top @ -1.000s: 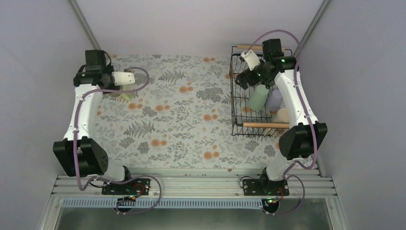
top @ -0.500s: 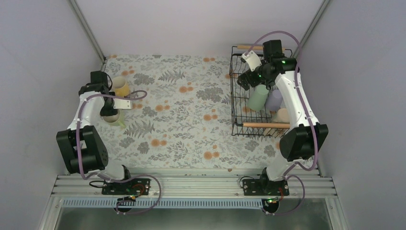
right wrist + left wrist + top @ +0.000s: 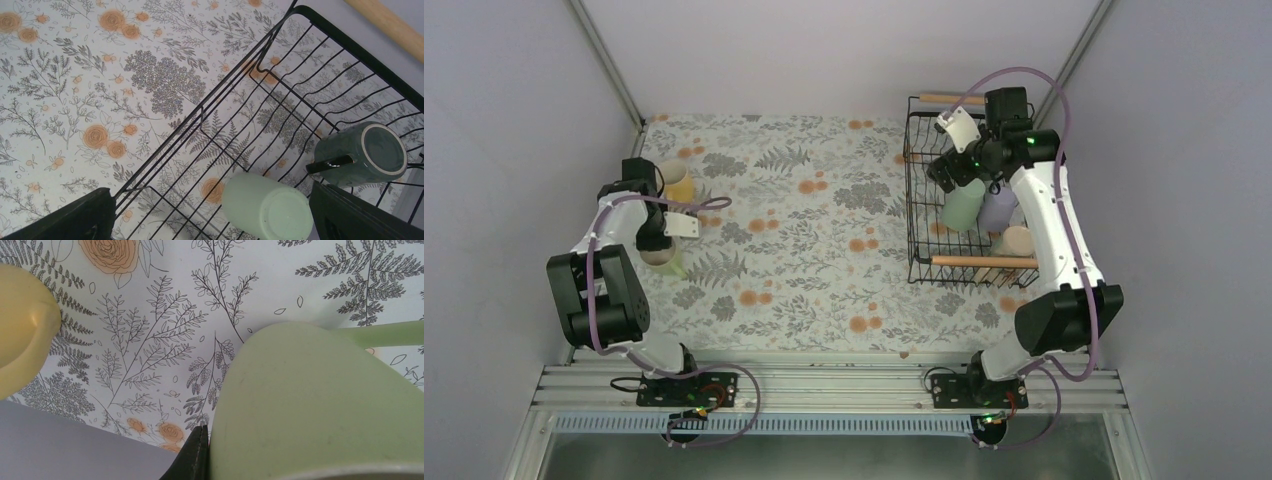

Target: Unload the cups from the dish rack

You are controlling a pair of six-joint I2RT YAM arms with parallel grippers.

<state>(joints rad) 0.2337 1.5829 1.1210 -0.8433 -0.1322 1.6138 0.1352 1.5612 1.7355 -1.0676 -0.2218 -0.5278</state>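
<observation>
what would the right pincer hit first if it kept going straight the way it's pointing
Probably the mint green cup in the dish rack: it sits right ahead of the open right pincer, though depth is hard to judge.

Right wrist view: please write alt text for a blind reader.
The open right claw hangs above a black wire dish rack holding a mint green cup and a dark green cup. A floral cloth covers the table.

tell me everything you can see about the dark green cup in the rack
The dark green cup is a small glossy mug, ceramic by its look, with a dark handle on the side toward the mint green cup. It sits tilted, base up, inside the dish rack, on its wires, apart from the mint one.
</observation>
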